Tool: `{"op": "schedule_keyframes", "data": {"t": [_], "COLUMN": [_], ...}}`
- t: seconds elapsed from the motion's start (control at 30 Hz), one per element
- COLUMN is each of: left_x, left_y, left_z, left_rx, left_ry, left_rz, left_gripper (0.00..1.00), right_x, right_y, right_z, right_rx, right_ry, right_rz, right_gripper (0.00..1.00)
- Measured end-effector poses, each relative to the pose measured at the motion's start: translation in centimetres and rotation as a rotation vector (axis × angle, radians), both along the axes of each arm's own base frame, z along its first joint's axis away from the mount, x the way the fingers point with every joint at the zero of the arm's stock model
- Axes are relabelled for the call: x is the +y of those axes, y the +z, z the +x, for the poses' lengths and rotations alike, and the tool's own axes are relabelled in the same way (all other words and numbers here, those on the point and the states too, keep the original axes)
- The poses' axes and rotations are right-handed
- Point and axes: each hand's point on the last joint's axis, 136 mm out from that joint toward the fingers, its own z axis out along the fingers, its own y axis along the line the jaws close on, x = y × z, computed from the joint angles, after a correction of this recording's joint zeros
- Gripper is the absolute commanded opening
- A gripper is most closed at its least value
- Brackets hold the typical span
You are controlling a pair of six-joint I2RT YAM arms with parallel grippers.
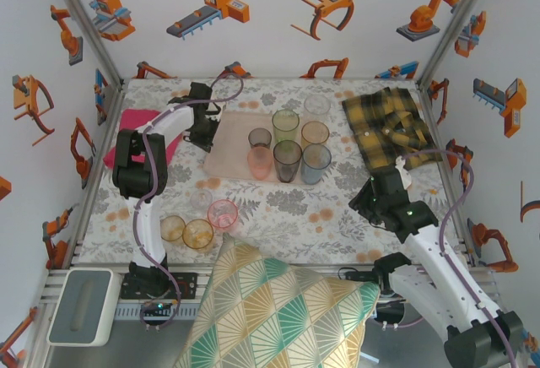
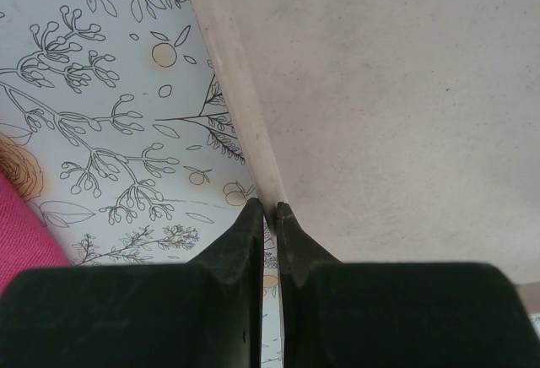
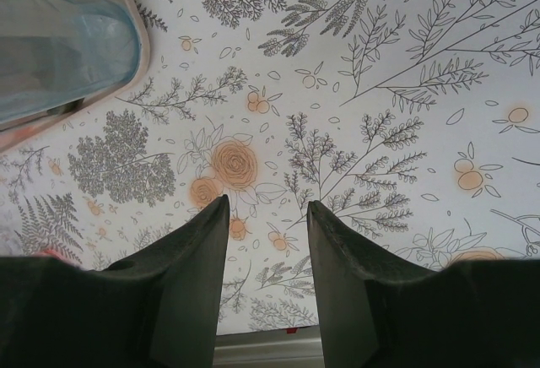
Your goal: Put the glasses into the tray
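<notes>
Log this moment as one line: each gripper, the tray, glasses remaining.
left gripper: shut at tray edge | right gripper: open, empty, over tablecloth | loose glasses: on tablecloth, near and far sides of tray

Eleven glasses (image 1: 287, 161); one tray (image 1: 228, 153); one plaid cloth (image 1: 388, 127); one magenta cloth (image 1: 111, 159); one cushion (image 1: 278, 309).

Left arm (image 1: 143, 216) and right arm (image 1: 440, 260): white tubular links, black joint housings, purple cable looped along each. Green LED (image 1: 411, 212) lit on right wrist. Fingers (image 3: 181, 275) matte black, wedge-tapered.
</notes>
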Motion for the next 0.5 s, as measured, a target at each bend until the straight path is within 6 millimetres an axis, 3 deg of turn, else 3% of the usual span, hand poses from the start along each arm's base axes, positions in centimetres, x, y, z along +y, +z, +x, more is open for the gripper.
{"op": "schedule_keyframes", "data": {"t": [0.5], "left_x": [0.01], "left_y": [0.09], "left_z": [0.02], "left_rx": [0.0], "left_ry": [0.0], "left_rz": [0.001], "left_gripper": [0.11], "right_x": [0.0], "right_y": [0.02], "right_z": [-0.01], "right_rx": [-0.001], "right_ry": [-0.002], "right_rz": [0.002], "right_gripper": [0.42]}}
